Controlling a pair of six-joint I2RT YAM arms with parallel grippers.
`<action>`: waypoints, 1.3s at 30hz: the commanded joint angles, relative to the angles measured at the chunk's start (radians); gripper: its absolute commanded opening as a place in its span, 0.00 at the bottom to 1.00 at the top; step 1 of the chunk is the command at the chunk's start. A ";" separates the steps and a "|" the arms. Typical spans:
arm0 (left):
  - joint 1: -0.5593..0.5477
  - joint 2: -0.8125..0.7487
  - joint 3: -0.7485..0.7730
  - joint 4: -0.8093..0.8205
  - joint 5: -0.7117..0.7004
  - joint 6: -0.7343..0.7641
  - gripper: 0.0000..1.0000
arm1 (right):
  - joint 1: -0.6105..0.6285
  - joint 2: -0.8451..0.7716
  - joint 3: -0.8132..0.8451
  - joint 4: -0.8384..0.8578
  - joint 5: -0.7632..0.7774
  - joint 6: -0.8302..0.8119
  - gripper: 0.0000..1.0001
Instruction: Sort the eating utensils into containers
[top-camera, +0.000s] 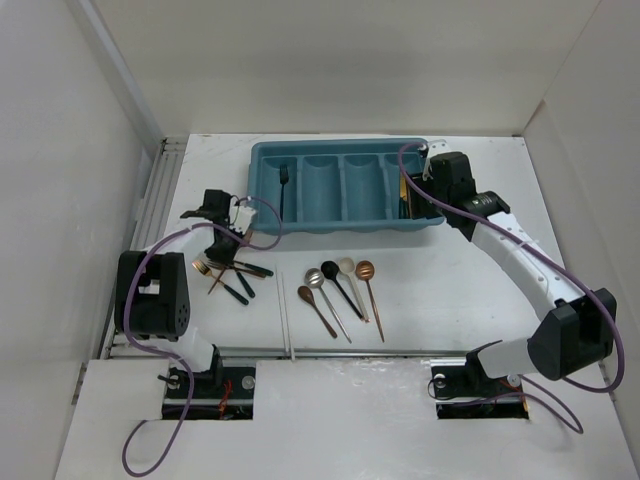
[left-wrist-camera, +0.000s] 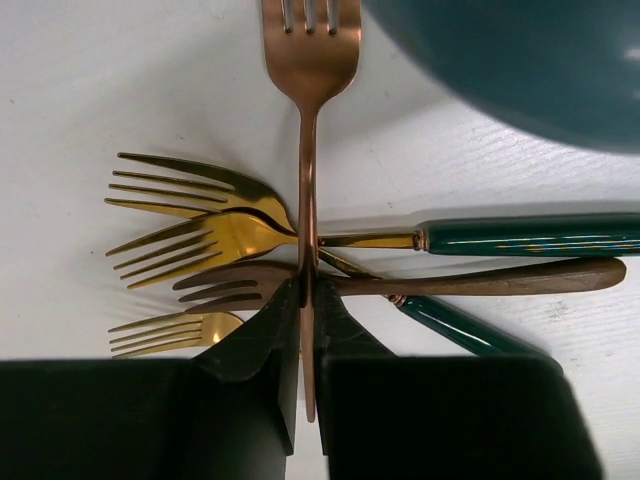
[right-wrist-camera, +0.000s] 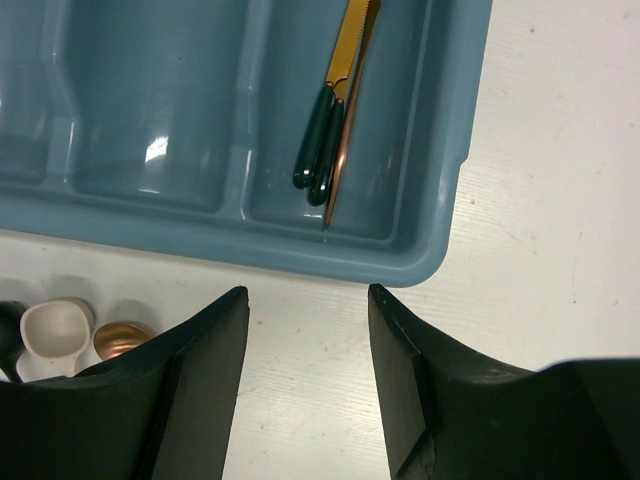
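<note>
My left gripper (left-wrist-camera: 308, 292) is shut on the handle of a copper fork (left-wrist-camera: 310, 60), whose tines point away from me. This fork lies across a pile of gold forks with dark green handles (left-wrist-camera: 215, 238) and a brown wooden fork (left-wrist-camera: 480, 280). From above, the left gripper (top-camera: 222, 243) is over that pile, left of the teal tray (top-camera: 345, 222). A black fork (top-camera: 285, 180) lies in the tray's leftmost slot. The right gripper (right-wrist-camera: 308, 295) hangs open over bare table just before the tray's right corner (right-wrist-camera: 420, 262). Green-handled knives and a copper one (right-wrist-camera: 330, 130) lie in the rightmost slot.
Several spoons (top-camera: 340, 285) in copper, silver, black and cream are fanned on the table in front of the tray. White chopsticks (top-camera: 286, 325) lie to their left. A cream spoon (right-wrist-camera: 55, 330) and a copper spoon (right-wrist-camera: 120, 338) show beside the right gripper's left finger.
</note>
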 joint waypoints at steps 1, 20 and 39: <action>0.018 0.041 0.002 -0.008 0.062 -0.013 0.00 | 0.008 -0.011 0.004 0.012 0.015 -0.005 0.57; 0.094 -0.061 0.474 -0.130 0.104 -0.339 0.00 | 0.008 0.071 0.102 0.022 -0.006 0.005 0.55; -0.113 0.332 0.787 0.161 0.168 -0.642 0.00 | 0.075 0.114 0.081 0.008 0.020 0.100 0.61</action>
